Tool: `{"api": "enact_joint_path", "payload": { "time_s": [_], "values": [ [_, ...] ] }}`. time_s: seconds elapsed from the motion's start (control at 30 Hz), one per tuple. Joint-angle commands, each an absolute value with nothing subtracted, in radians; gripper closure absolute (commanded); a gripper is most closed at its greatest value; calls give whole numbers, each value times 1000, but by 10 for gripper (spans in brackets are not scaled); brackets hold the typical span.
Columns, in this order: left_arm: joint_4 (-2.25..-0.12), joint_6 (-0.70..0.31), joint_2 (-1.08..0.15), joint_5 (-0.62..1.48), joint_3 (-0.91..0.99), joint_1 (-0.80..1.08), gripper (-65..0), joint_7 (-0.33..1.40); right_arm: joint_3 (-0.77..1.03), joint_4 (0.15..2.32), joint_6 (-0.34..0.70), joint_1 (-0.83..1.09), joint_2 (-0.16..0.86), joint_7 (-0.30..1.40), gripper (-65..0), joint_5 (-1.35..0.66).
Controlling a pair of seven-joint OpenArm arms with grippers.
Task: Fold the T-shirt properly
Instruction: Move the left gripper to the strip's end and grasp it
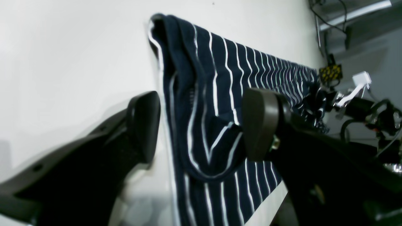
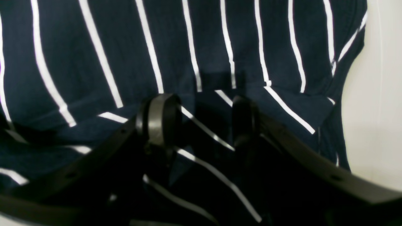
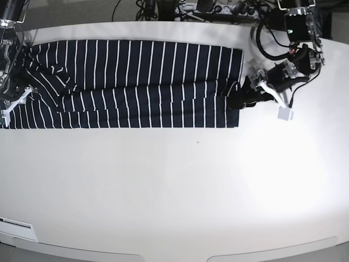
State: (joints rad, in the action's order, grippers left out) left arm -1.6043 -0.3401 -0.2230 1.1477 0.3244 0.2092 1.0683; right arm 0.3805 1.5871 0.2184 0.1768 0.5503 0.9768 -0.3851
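Observation:
The T-shirt [image 3: 136, 82], dark navy with thin white stripes, lies folded into a long band across the far part of the white table [image 3: 174, 191]. My left gripper [image 3: 240, 99] is at the band's right end. In the left wrist view its fingers [image 1: 143, 125] stand wide apart, and a folded hem of the T-shirt [image 1: 204, 135] lies between them, so this gripper [image 1: 201, 125] is open. My right gripper [image 3: 16, 90] is at the band's left end, over the sleeve. In the right wrist view the gripper [image 2: 202, 121] is open low over the striped T-shirt [image 2: 125, 56].
Cables and gear [image 3: 191, 8] crowd the table's far edge. The other arm [image 1: 364, 106] shows at the far end of the band. A white label [image 3: 16, 224] sits at the front left corner. Bare tabletop [image 2: 373, 110] borders the sleeve.

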Motion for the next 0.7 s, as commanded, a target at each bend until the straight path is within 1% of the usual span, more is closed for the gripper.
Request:
{"api": "enact_joint_path", "payload": {
  "time_s": [0.0, 0.13, 0.27, 0.53, 0.67],
  "values": [
    [-1617, -303, -225, 1076, 316, 221, -422, 1111, 387, 1598, 216, 166, 581, 965, -317, -383],
    [-1669, -242, -212, 995, 316, 228, -422, 1090, 387, 1598, 206, 166, 589, 965, -317, -336],
    [-1672, -189, -196, 937, 316, 233, -422, 1072, 387, 1598, 206, 165, 603, 965, -317, -309],
    [-1672, -162, -185, 931, 308, 254, -422, 1070, 387, 1598, 191, 165, 619, 964, -317, -309],
    [-1671, -163, -165, 931, 253, 258, -422, 1069, 387, 1598, 191, 165, 619, 961, -317, -309]
  ]
}}
